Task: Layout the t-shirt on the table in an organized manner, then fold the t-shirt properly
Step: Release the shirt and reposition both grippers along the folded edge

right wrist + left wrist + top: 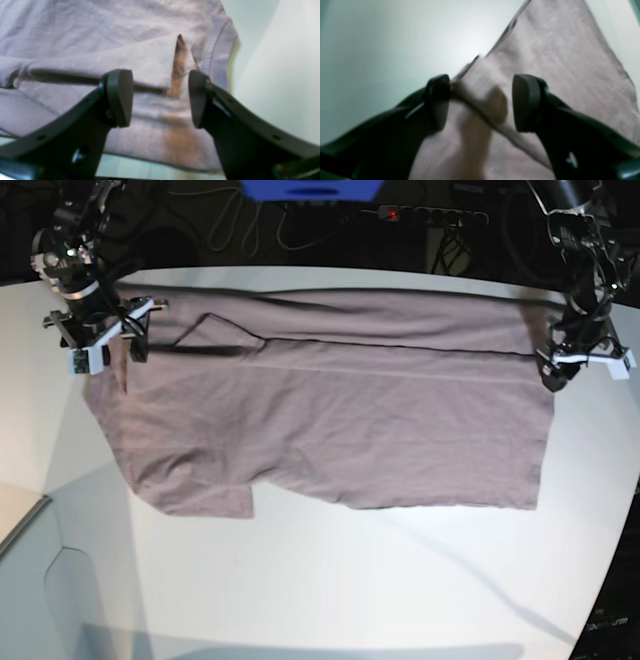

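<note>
The mauve-grey t-shirt lies spread lengthwise on the white table, its far long edge folded over onto the body. My left gripper hovers at the shirt's right end. In the left wrist view the left gripper is open, and a raised fold of the t-shirt lies between its fingers, brushing one pad. My right gripper is at the shirt's left end, by the sleeve. Seen from the right wrist, the right gripper stands open over the corner of the folded flap on the t-shirt.
Behind the table's curved far edge lie dark cables, a power strip and a blue object. Bare tabletop lies beside the shirt in the left wrist view, and bare tabletop shows in the right wrist view.
</note>
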`<state>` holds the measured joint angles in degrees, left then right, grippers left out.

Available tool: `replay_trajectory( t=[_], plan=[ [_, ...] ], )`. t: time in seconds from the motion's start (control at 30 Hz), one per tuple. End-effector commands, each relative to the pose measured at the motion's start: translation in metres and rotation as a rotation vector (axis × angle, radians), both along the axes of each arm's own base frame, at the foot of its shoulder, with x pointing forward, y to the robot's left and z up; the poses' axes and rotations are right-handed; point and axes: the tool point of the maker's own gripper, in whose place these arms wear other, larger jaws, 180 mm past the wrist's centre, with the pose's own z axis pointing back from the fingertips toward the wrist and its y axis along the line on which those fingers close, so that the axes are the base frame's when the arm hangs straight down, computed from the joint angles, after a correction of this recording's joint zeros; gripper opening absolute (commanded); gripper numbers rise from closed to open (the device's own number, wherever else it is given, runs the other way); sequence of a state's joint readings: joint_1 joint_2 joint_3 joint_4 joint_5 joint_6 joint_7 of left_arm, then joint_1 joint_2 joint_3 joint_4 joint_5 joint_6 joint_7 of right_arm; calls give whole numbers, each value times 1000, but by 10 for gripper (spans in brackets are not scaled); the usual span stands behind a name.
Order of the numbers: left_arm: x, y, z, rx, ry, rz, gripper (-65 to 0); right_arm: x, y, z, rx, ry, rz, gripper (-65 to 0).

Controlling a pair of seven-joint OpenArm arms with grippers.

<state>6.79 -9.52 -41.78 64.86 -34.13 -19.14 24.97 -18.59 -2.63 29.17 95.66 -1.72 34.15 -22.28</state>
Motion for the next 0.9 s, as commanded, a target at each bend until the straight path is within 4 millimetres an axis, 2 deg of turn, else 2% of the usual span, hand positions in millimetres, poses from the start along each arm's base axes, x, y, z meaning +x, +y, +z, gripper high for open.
replay_trajectory(
  t=[0.0, 0.23, 0.4, 0.6, 0.7, 0.87],
  plan=[
    [11, 7, 15, 23, -52, 3, -270, 8, -1, 11, -4, -47, 19, -292],
    [14, 6, 17, 21, -62, 2, -283, 8, -1, 12, -4, -49, 19, -292],
    [15, 6, 17, 20, -62, 3, -413, 8, -1, 12, -4, -49, 17, -292],
    [17, 5, 21, 20, -74, 3, -533, 8, -1, 12, -4, -49, 19, -292],
    [21, 5, 24, 23, -83, 2, -636, 8, 1, 11, -1, -47, 24, -291],
    [22, 5, 23, 21, -83, 2, -650, 10, 22, 8, 2, -34, 111, -291]
  ],
)
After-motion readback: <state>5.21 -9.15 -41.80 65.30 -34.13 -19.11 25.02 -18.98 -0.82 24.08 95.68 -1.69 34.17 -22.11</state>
